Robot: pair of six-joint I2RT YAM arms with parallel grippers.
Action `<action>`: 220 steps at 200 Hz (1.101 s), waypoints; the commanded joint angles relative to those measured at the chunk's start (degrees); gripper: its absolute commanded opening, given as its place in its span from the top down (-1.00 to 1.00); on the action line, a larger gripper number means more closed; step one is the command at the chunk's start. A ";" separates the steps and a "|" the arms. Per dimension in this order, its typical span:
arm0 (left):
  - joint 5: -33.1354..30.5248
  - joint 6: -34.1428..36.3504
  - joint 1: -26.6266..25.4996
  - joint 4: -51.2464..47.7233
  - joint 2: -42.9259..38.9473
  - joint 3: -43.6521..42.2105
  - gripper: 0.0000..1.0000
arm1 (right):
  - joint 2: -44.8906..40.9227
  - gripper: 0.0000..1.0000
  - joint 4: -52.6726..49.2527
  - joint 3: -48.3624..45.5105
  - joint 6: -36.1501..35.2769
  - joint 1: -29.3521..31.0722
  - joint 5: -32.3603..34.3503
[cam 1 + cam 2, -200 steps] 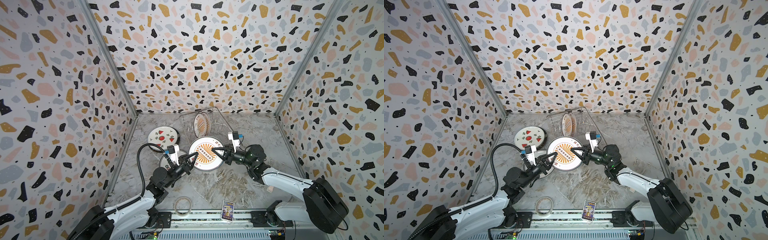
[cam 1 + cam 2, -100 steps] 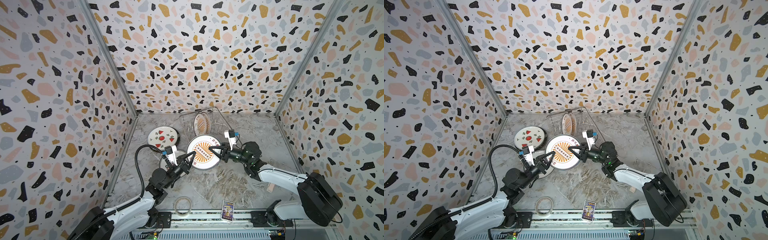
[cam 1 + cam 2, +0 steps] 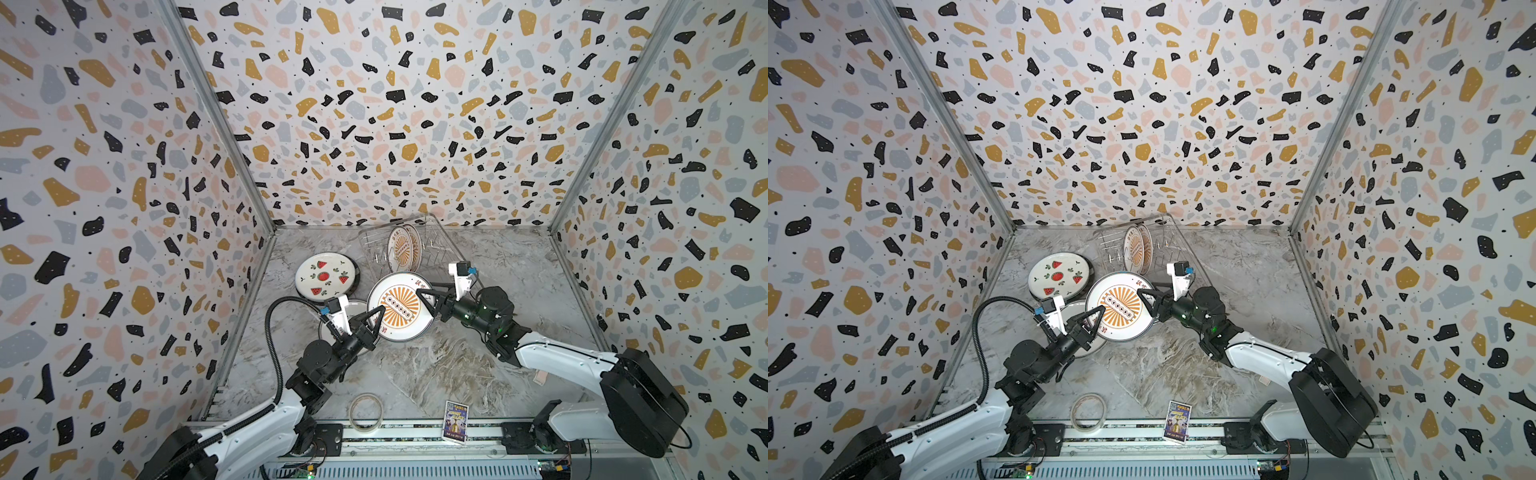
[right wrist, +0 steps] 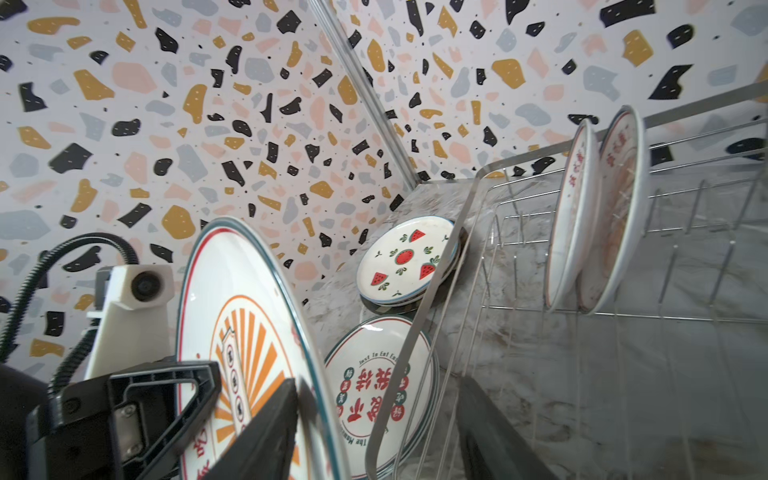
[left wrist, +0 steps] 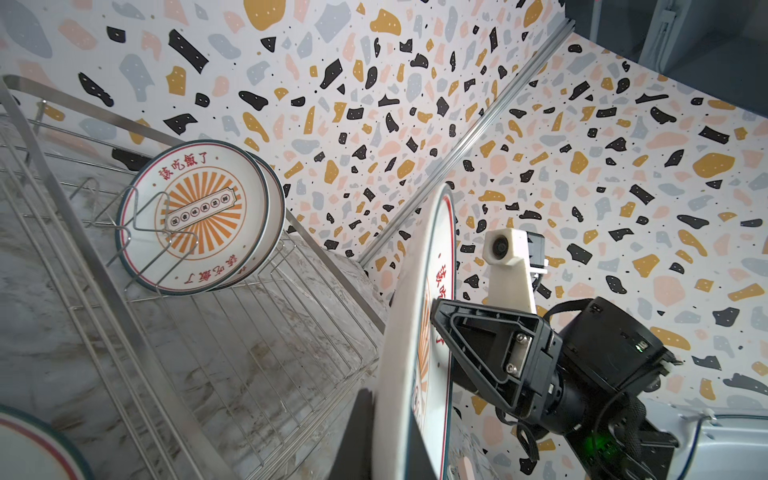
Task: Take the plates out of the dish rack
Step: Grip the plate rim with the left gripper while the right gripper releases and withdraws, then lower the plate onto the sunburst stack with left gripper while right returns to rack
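Terrazzo walls (image 3: 374, 104) | marble tabletop (image 3: 436, 374): dish rack (image 3: 441, 248) rear, tape ring (image 3: 365, 424), card(?) (image 3: 456, 419) front

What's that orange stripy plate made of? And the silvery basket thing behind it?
The sunburst plate looks like glazed ceramic: a smooth white face with a printed pattern, a soft shine and a thick rounded rim. The dish rack looks like polished metal, probably steel: thin silver bars and a flat rim that glint in the light.

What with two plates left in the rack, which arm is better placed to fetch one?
Right. The right gripper is open beside the dish rack; the left gripper is shut on the sunburst plate.
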 commanded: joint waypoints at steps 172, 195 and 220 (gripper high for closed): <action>-1.31 -16.01 21.17 -13.81 -17.35 -5.85 1.00 | -7.51 -0.99 2.54 -2.23 -11.01 8.03 3.06; -0.82 -18.58 23.18 -14.88 -18.16 -6.88 1.00 | -5.30 -0.98 3.51 -1.16 -10.68 8.11 -0.41; -2.93 -20.83 24.37 -19.87 -19.01 -7.17 1.00 | -1.55 -0.98 1.22 1.82 -10.87 8.82 -2.15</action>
